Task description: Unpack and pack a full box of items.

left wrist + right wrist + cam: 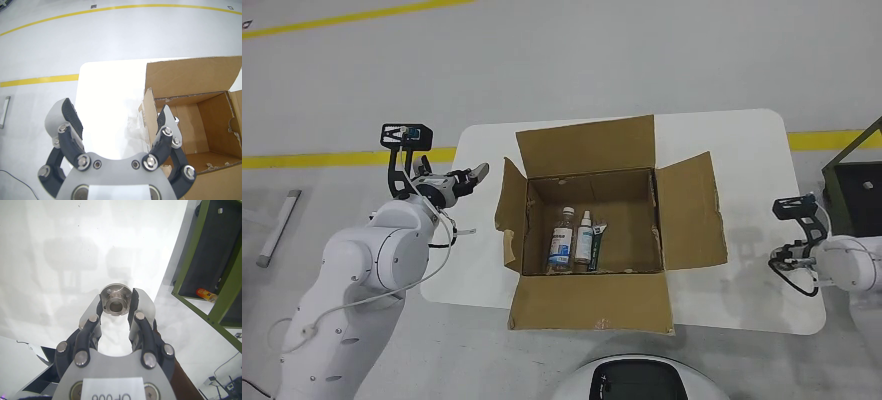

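White table [722, 130] holds the box [587, 145] beside the wide-open, empty left gripper [115, 105]; right gripper [117, 295] is part open around a metal hub [115, 306].

Plain brown cardboard box [592, 200] on a white table [742, 140]. The floor [542, 60] is pale grey with yellow stripes [342, 158]. Inside the box there's a clear bottle [561, 243] with a blue-and-white label, a white bottle [584, 240] and a dark green tube [596, 246]. The left gripper [115, 105] has black ribbed pads [72, 118], and the hub [115, 306] between the right gripper's jaws is shiny silver. The cart [191, 262] is olive green with black panels.
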Robot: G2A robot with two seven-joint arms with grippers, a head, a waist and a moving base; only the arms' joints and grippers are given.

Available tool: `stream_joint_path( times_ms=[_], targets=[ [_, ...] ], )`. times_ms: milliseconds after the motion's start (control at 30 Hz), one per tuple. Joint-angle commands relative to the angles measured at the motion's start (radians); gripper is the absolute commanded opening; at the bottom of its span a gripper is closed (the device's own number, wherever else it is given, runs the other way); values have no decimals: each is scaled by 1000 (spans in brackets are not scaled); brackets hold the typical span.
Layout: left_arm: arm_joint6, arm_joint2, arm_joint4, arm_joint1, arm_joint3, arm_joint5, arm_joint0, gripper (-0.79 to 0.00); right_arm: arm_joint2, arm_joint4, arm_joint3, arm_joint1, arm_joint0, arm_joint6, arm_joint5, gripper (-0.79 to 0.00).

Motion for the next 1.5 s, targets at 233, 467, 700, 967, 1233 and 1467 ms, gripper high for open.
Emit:
stream_joint_path(
  times_ms=[233, 467, 700, 967, 1233, 1467],
  targets=[
    [0, 0, 0, 0, 0, 0, 0, 0, -12, -4, 11, 0, 4, -7, 13, -453],
    [0, 0, 0, 0, 0, 0, 0, 0, -11, -3, 16, 1, 6, -14, 25, -499],
    [0, 0, 0, 0, 0, 0, 0, 0, -18, -3, 27, 1, 5, -19, 26, -529],
    [0, 0, 0, 0, 0, 0, 0, 0, -23, -4, 38, 2, 6, -24, 25, -785],
    [0, 0, 0, 0, 0, 0, 0, 0, 44, 70, -36, 5, 14, -31, 61, -785],
    [0, 0, 0, 0, 0, 0, 0, 0, 228, 432, -110, -2, 58, -52, 197, -785]
  ],
)
